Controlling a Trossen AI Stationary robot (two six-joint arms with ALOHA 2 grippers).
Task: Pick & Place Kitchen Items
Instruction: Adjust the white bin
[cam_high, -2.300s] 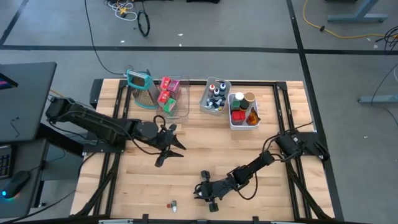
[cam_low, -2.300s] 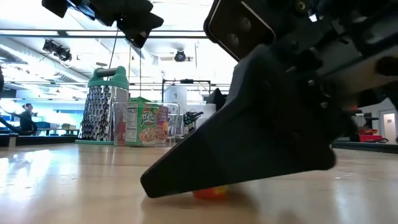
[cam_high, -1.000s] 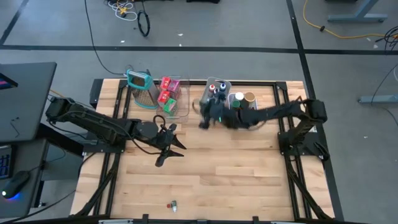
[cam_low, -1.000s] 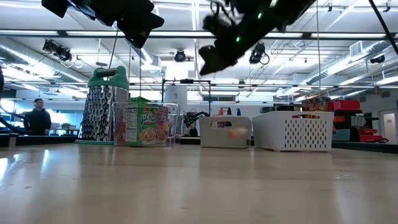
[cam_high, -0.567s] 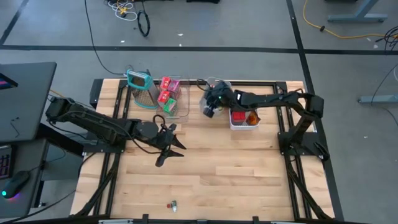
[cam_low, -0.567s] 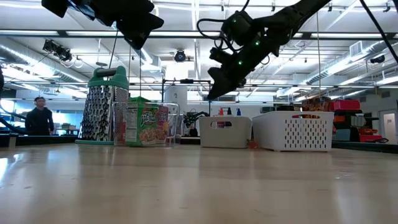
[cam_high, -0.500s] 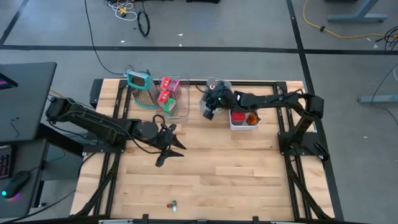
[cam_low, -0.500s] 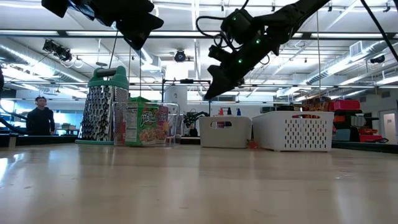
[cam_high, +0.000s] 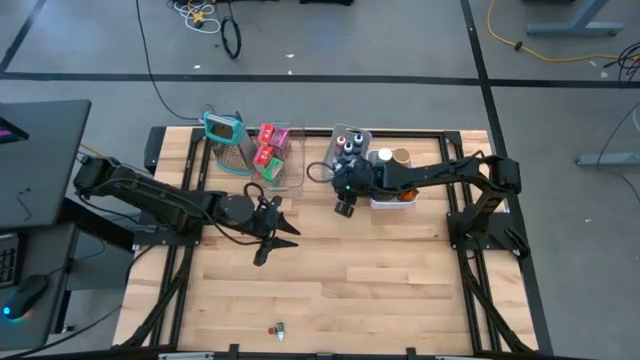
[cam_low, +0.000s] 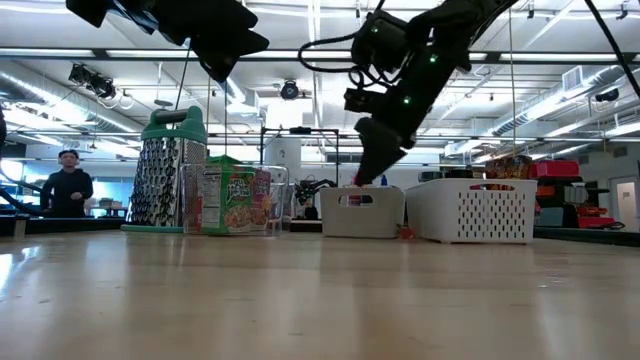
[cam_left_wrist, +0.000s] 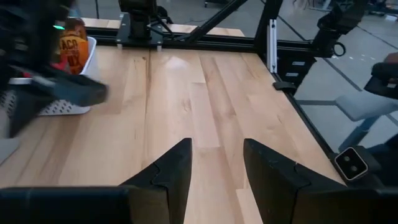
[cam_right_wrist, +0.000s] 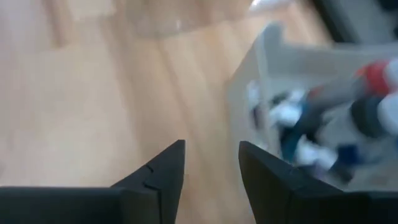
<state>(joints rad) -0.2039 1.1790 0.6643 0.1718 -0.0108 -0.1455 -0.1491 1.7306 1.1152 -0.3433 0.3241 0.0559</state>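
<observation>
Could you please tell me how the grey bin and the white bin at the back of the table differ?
The grey bin has solid walls with a handle slot; the white bin has slotted, basket-like walls. The grey bin holds small dark-capped bottles; the white bin holds lidded jars. The right gripper hangs at the grey bin's front edge, not the white bin's. Both stand upright, side by side, on the table's far side.

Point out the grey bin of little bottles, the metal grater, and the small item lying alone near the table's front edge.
grey bin (cam_high: 327, 166), high view, on its left wall.
metal grater (cam_low: 158, 180), low view, on its perforated metal face.
small item (cam_high: 276, 328), high view, on its middle, alone on the wood.
</observation>
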